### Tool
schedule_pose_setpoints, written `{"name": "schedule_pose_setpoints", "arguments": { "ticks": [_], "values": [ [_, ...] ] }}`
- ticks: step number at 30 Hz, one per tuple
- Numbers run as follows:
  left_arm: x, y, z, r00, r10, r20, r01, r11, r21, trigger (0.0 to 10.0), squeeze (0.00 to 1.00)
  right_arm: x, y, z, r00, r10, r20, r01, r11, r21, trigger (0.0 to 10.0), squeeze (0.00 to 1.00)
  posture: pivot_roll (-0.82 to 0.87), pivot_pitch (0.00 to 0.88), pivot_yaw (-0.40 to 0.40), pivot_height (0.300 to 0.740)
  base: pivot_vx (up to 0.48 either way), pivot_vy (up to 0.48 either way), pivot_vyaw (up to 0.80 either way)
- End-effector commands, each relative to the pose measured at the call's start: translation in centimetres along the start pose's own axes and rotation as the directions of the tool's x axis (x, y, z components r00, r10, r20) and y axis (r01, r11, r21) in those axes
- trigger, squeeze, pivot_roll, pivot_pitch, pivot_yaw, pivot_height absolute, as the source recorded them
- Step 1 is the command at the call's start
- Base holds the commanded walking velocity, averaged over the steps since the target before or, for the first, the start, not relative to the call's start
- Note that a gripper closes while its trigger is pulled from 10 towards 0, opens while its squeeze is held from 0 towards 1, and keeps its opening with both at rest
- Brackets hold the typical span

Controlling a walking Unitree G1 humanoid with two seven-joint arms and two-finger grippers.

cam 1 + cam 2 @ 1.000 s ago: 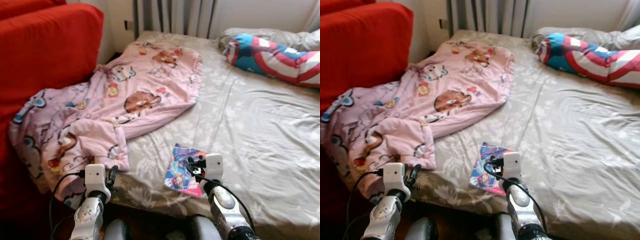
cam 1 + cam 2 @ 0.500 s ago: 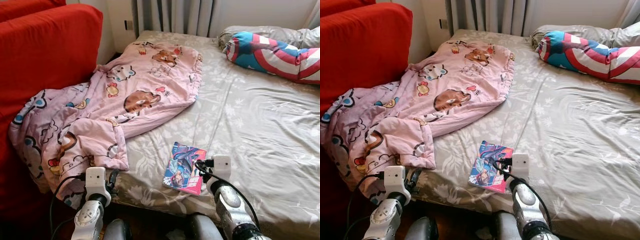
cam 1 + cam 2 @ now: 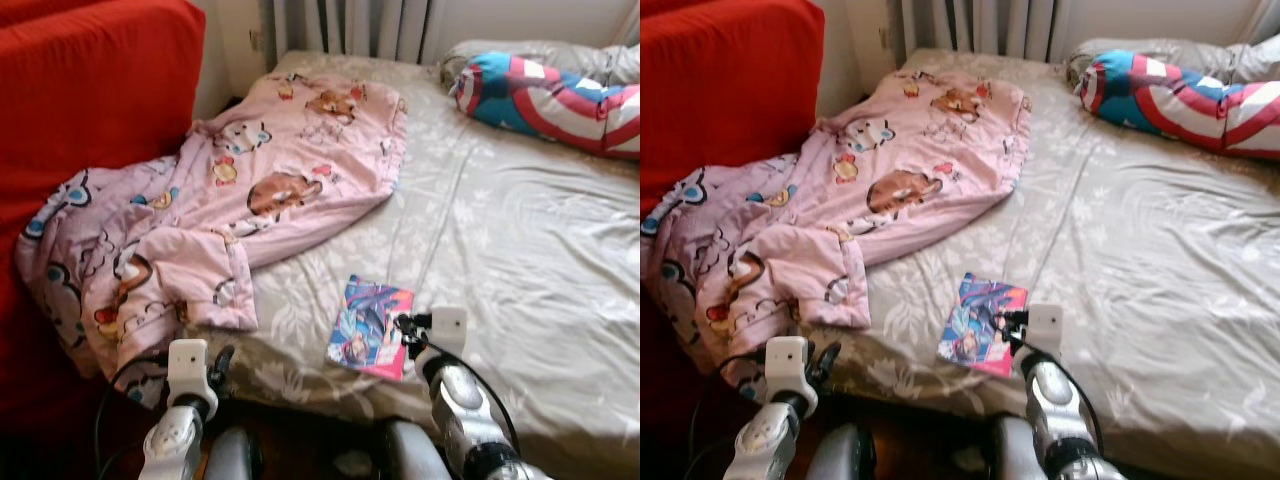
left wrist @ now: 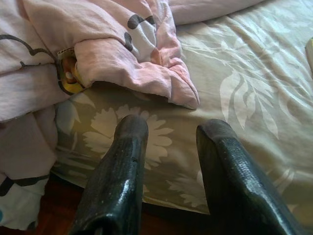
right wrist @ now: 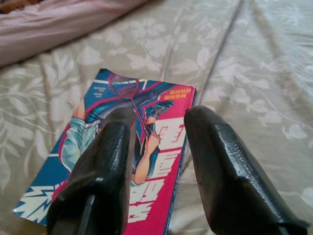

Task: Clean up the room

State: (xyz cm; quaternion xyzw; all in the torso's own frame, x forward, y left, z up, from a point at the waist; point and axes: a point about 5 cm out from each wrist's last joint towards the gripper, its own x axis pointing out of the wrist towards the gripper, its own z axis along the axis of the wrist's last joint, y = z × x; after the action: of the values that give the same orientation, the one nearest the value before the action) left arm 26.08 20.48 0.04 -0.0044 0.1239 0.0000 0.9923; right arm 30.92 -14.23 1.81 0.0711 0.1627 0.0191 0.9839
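Observation:
A colourful book (image 3: pixel 370 326) lies flat on the grey floral bedsheet (image 3: pixel 520 250), near the bed's front edge. My right gripper (image 3: pixel 408 335) hovers at the book's right edge, open; in the right wrist view its fingers (image 5: pixel 112 147) straddle the book (image 5: pixel 80 122) from just above. A crumpled pink cartoon blanket (image 3: pixel 230 210) spreads over the bed's left side and hangs off it. My left gripper (image 3: pixel 220 362) is low at the bed's front edge, open and holding nothing. In the left wrist view it (image 4: pixel 172 126) points at the blanket's folded corner (image 4: pixel 122 58).
A red sofa (image 3: pixel 90 90) stands against the bed's left side. A red, white and blue striped pillow (image 3: pixel 550 95) lies at the far right, with curtains (image 3: pixel 350 20) behind the bed. Dark floor (image 3: pixel 330 450) shows below the bed edge between my arms.
The whole view has shifted as the camera moved. My right gripper has slid from over the book's near corner to its right edge. The left arm sits a little lower.

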Motion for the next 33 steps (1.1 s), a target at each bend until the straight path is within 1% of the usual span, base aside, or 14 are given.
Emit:
{"name": "schedule_pose_setpoints", "arguments": {
  "ticks": [1,4,7,12,14,19,25,26,30,33],
  "values": [
    [-0.1,0.5,-0.1,1.0,0.007,-0.009,-0.007,1.0,0.004,10.0,0.0,0.1,0.0,-0.2,1.0,-0.008,-0.025,0.009,1.0,0.017,10.0,0.0,-0.03,0.117,-0.001,0.587,0.0,0.0,0.0],
    [0.2,0.6,0.6,1.0,0.0,0.016,0.0,1.0,0.012,10.0,0.0,0.3,0.1,-0.1,0.999,-0.011,-0.047,0.013,1.0,0.029,10.0,0.0,-0.02,0.12,0.005,0.587,0.0,0.0,0.0],
    [0.9,0.1,2.5,0.996,-0.032,0.087,0.03,0.999,0.025,10.0,0.0,0.6,0.2,0.0,0.997,-0.018,-0.079,0.026,0.995,0.097,10.0,0.0,0.0,0.134,0.018,0.587,0.0,0.0,0.0],
    [1.0,-0.6,4.5,0.986,-0.059,0.153,0.054,0.998,0.038,10.0,0.0,0.7,0.6,-0.2,0.994,-0.013,-0.108,0.025,0.994,0.108,10.0,0.0,0.01,0.159,0.026,0.587,0.0,0.0,0.0],
    [0.7,-0.6,5.2,0.982,-0.063,0.175,0.057,0.998,0.042,10.0,0.0,0.7,0.7,-0.3,0.993,-0.016,-0.116,0.029,0.993,0.111,10.0,0.0,0.02,0.18,0.033,0.587,0.0,0.0,0.0],
    [0.1,-0.8,5.8,0.98,-0.069,0.187,0.061,0.997,0.046,10.0,0.0,0.6,0.5,-0.6,0.991,-0.039,-0.129,0.056,0.99,0.128,10.0,0.0,0.04,0.221,0.045,0.587,0.0,0.0,0.0],
    [-1.0,-1.6,6.5,0.98,-0.095,0.174,0.086,0.995,0.058,10.0,0.0,0.4,-0.5,-0.9,0.986,-0.09,-0.143,0.113,0.981,0.161,10.0,0.0,0.07,0.277,0.053,0.587,0.0,0.0,0.0],
    [-1.1,-1.6,6.7,0.981,-0.094,0.173,0.085,0.995,0.058,10.0,0.0,0.3,-0.7,-0.9,0.985,-0.095,-0.145,0.119,0.978,0.169,10.0,1.0,0.07,0.283,0.054,0.587,0.0,0.0,0.0],
    [-1.9,-1.6,7.4,0.981,-0.09,0.172,0.082,0.995,0.056,10.0,0.0,0.1,-1.3,-1.2,0.981,-0.118,-0.155,0.146,0.971,0.188,10.0,1.0,0.08,0.31,0.058,0.587,0.0,0.0,0.0],
    [-2.2,-1.5,7.6,0.982,-0.087,0.167,0.078,0.995,0.056,10.0,0.0,0.1,-1.6,-1.3,0.979,-0.131,-0.156,0.161,0.967,0.196,10.0,1.0,0.09,0.325,0.062,0.587,0.0,0.0,0.0]
  ]
}}
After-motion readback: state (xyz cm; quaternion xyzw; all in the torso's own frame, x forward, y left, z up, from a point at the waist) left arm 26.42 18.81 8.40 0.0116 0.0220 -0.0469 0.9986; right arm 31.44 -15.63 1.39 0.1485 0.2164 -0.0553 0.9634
